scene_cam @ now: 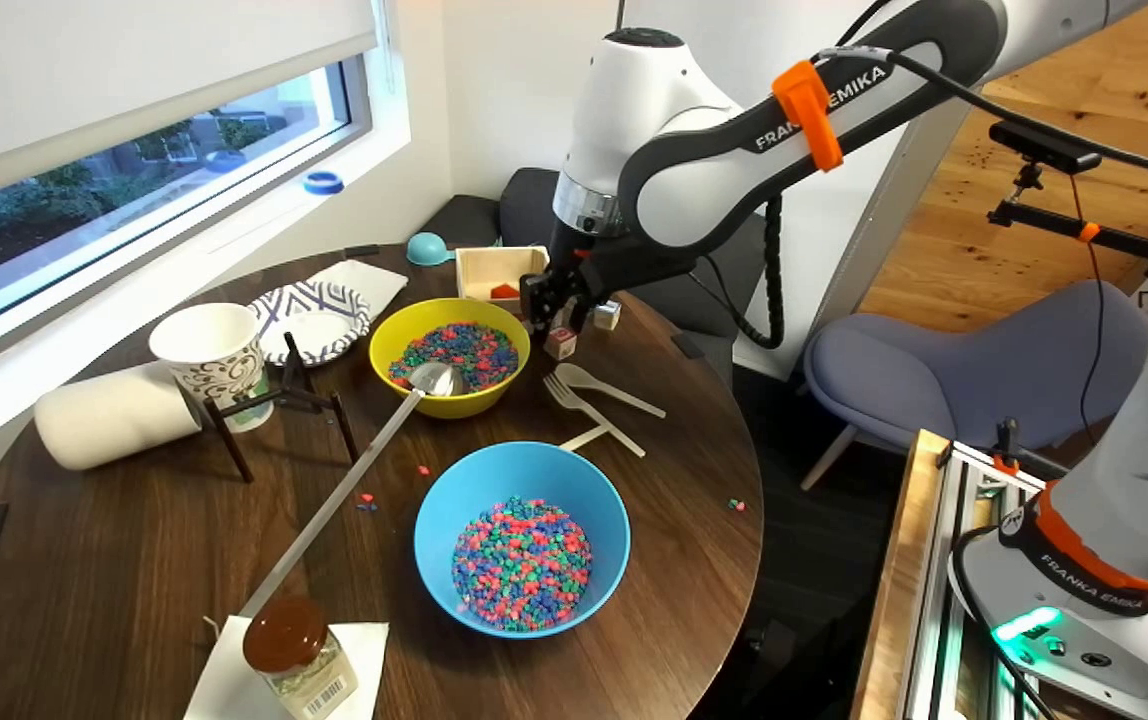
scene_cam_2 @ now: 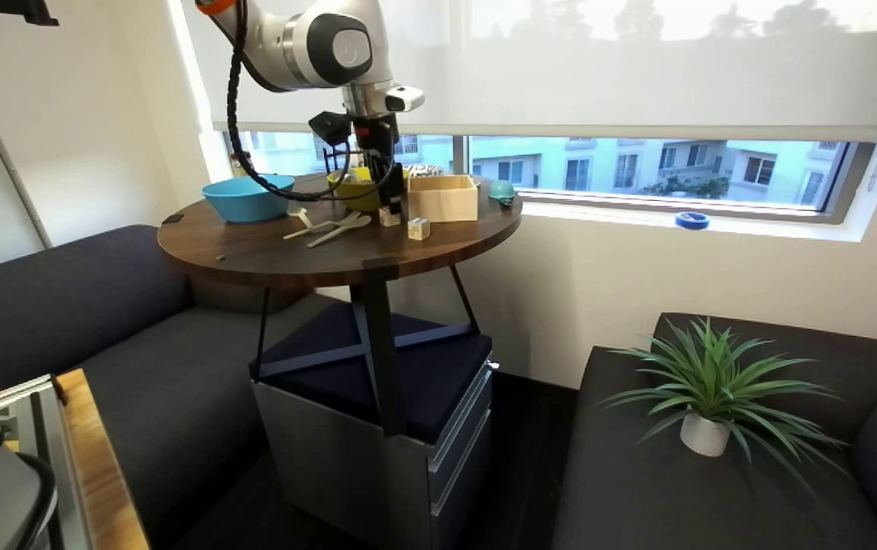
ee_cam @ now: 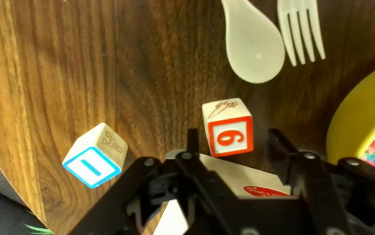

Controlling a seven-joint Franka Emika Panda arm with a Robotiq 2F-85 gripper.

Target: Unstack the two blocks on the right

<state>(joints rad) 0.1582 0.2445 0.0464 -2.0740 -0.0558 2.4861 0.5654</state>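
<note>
A small tan wooden block with a red-framed 6 on its upper face [ee_cam: 230,137] appears to sit on the round table between my fingertips in the wrist view. It also shows in both exterior views [scene_cam: 561,344] [scene_cam_2: 388,218]. A second tan block with a blue-framed mark [ee_cam: 92,166] sits apart from it, at the lower left of the wrist view. This one also shows in both exterior views [scene_cam: 607,316] [scene_cam_2: 419,228]. My gripper [ee_cam: 235,140] is open, one finger on each side of the red block, with gaps visible. I cannot tell how low the fingertips reach beside it.
A yellow bowl [scene_cam: 389,360] of coloured pieces and an open wooden box [scene_cam_2: 442,200] stand close to the gripper. A pale spoon [ee_cam: 254,49] and fork [ee_cam: 300,29] lie near the red block. A blue bowl [scene_cam: 439,520] stands farther off. The table edge [ee_cam: 14,187] is near the blue-framed block.
</note>
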